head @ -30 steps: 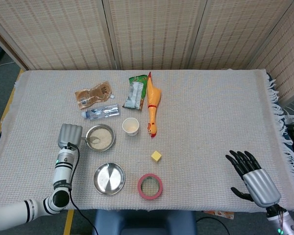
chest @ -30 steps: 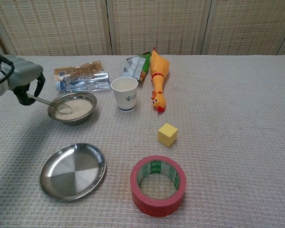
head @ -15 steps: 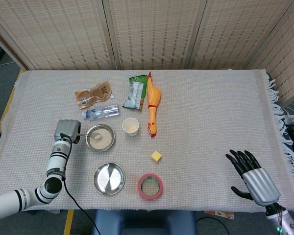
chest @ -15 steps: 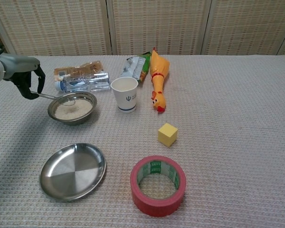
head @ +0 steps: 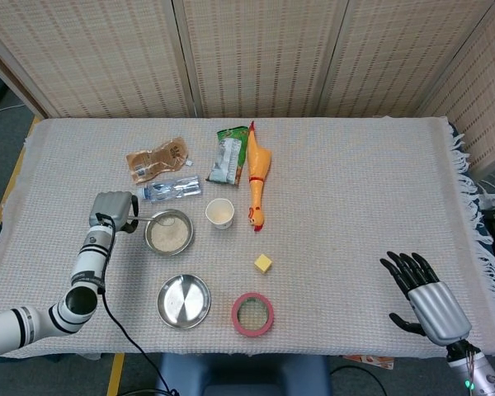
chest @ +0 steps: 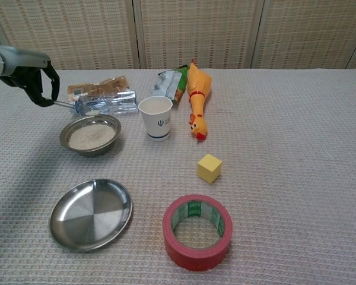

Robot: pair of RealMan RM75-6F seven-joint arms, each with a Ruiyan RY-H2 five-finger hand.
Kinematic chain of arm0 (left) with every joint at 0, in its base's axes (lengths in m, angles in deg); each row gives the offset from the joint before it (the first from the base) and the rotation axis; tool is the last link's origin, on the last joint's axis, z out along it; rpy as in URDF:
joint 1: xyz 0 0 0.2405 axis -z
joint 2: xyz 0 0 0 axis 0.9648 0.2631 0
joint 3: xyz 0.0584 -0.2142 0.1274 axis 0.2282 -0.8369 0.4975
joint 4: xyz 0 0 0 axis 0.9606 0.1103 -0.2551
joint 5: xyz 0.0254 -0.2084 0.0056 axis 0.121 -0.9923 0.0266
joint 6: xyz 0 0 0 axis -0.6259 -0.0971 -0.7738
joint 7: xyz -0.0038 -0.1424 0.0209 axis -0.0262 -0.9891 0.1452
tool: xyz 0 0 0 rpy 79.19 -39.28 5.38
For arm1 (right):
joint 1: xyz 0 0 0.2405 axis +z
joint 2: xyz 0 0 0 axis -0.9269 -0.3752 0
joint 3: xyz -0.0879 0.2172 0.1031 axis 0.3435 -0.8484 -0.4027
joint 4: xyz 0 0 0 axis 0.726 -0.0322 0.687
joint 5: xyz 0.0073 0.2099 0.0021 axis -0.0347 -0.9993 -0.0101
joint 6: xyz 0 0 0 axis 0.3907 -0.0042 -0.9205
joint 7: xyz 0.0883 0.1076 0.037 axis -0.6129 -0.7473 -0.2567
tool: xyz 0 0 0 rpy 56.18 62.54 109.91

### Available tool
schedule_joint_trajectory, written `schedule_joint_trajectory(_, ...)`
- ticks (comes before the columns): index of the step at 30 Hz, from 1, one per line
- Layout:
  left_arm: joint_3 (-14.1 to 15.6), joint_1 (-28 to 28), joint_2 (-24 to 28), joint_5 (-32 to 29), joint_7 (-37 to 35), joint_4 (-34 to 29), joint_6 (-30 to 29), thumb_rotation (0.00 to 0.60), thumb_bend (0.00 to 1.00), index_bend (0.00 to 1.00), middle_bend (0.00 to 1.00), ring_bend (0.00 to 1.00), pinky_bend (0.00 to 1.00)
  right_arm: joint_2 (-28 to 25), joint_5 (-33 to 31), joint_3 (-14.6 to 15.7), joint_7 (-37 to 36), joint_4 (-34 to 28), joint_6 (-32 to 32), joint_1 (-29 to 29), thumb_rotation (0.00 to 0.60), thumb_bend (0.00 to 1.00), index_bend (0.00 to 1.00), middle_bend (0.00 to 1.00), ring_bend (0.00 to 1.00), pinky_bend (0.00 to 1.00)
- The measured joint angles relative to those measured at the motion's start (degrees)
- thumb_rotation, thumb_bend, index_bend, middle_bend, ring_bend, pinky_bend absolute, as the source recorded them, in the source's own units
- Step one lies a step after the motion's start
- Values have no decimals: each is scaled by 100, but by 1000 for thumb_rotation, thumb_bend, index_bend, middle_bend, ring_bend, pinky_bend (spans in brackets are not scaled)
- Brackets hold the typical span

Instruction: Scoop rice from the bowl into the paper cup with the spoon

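A steel bowl (head: 168, 232) (chest: 91, 135) of white rice sits left of centre. Just right of it stands the white paper cup (head: 219, 213) (chest: 155, 117), upright. My left hand (head: 112, 209) (chest: 31, 72) holds a metal spoon (head: 151, 219) (chest: 78, 108) by its handle. The spoon is lifted above the bowl's far rim, roughly level, with some rice in its head. My right hand (head: 425, 297) hovers open near the table's front right edge, far from everything; only the head view shows it.
An empty steel plate (chest: 91, 213), red tape roll (chest: 197, 230) and yellow cube (chest: 209, 168) lie in front. A rubber chicken (chest: 197, 98), snack packets (chest: 168, 83) and a plastic bottle (chest: 110, 104) lie behind the bowl and cup.
My left hand has risen and drawn back, lifting the spoon out of the rice to above the bowl's far rim. The right hand has not moved.
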Motion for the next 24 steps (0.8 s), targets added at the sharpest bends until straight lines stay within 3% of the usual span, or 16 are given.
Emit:
schedule_joint_trajectory(9, 65, 795, 263, -865, 67, -134, 72, 600, 387, 670, 1000, 1000, 1000, -16, -49, -28, -10, -24, -68, -31, 600, 97, 0, 0, 0, 0)
schedule_joint_trajectory(16, 110, 1398, 335, -1558, -32, 50, 517, 600, 386, 674, 1000, 1000, 1000, -35, -253, -99, -121, 13, 54, 19, 600, 97, 0, 0, 0, 0)
schedule_joint_trajectory(24, 360, 1849, 57, -1670, -166, 509, 608, 600, 387, 677, 1000, 1000, 1000, -48, -416, -171, -200, 42, 164, 79, 600, 100, 0, 0, 0, 0)
